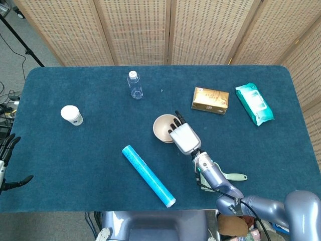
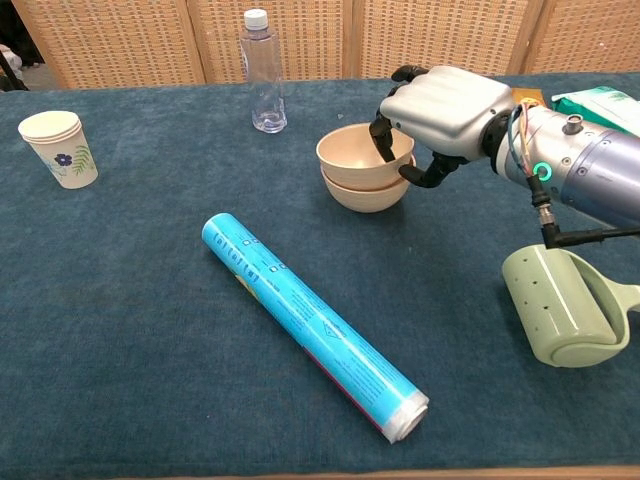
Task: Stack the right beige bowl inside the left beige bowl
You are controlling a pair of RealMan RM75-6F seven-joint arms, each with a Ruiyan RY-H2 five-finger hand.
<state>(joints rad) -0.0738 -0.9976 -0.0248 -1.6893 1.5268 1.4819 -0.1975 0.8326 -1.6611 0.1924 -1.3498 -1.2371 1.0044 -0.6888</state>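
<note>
Two beige bowls sit nested at the table's middle. The upper bowl point(image 2: 357, 157) rests tilted inside the lower bowl point(image 2: 366, 194); the head view shows them as one round bowl point(image 1: 163, 128). My right hand point(image 2: 440, 100) point(image 1: 183, 136) grips the upper bowl's right rim, with fingers hooked inside and thumb outside. My left hand point(image 1: 7, 161) hangs off the table's left edge, fingers spread and holding nothing.
A blue tube point(image 2: 312, 325) lies diagonally in front of the bowls. A green lint roller point(image 2: 565, 305) lies under my right forearm. A clear bottle point(image 2: 262, 75) and a paper cup point(image 2: 58, 148) stand to the left. A tissue pack point(image 1: 209, 100) and a wipes pack point(image 1: 254, 103) lie at the right.
</note>
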